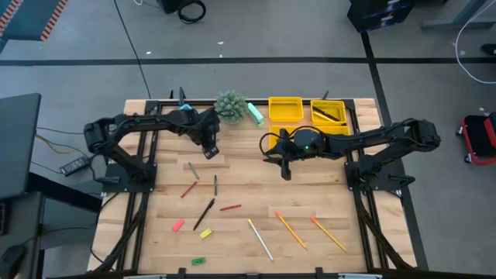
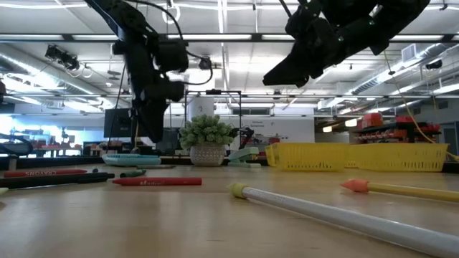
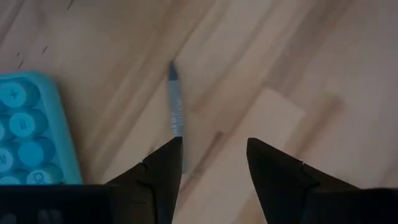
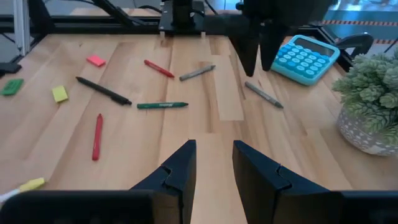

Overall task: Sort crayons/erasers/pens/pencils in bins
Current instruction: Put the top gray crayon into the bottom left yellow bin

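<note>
My left gripper (image 1: 209,147) hangs open, pointing down, above a grey pen (image 3: 176,112) that lies flat on the wood; in the right wrist view its fingers stand clear above that pen (image 4: 263,94). My right gripper (image 4: 213,152) is open over bare wood at mid-table (image 1: 283,167) with nothing between its fingers. Loose on the table lie another grey pen (image 1: 194,170), a green pen (image 4: 163,105), a black pen (image 1: 204,213), red crayons (image 1: 230,208), pink (image 1: 177,225), yellow (image 1: 205,233) and green (image 1: 198,261) erasers, and pencils (image 1: 291,230). Two yellow bins (image 1: 285,108) stand at the far edge.
A blue calculator (image 3: 31,130) lies beside the grey pen under my left gripper. A potted plant (image 1: 230,105) stands at the far edge, left of the bins, with a pale green object (image 1: 256,116) next to it. One bin (image 1: 328,112) holds dark items.
</note>
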`<action>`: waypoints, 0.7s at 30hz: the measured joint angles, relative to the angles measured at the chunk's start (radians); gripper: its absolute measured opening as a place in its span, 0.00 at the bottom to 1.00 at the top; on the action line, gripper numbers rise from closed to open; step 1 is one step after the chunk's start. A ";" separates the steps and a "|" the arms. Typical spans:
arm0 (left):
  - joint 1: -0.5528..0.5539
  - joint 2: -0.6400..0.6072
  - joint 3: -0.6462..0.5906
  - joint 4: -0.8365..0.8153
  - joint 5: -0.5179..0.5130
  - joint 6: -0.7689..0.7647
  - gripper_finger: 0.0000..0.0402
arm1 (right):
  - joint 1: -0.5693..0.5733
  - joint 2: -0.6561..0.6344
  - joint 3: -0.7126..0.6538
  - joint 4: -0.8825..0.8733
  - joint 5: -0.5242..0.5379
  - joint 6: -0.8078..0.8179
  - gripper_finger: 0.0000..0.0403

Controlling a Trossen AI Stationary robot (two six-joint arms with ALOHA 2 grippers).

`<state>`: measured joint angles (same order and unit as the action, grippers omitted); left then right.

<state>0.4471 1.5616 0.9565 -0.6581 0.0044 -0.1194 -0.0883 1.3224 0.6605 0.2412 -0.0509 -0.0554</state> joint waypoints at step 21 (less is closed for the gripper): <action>0.050 0.155 0.000 0.063 -0.064 0.035 0.42 | 0.000 0.000 0.000 -0.027 -0.010 -0.012 0.27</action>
<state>0.4973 1.7168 0.9565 -0.5956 -0.0597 -0.0841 -0.0883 1.3220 0.6605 0.2146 -0.0612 -0.0677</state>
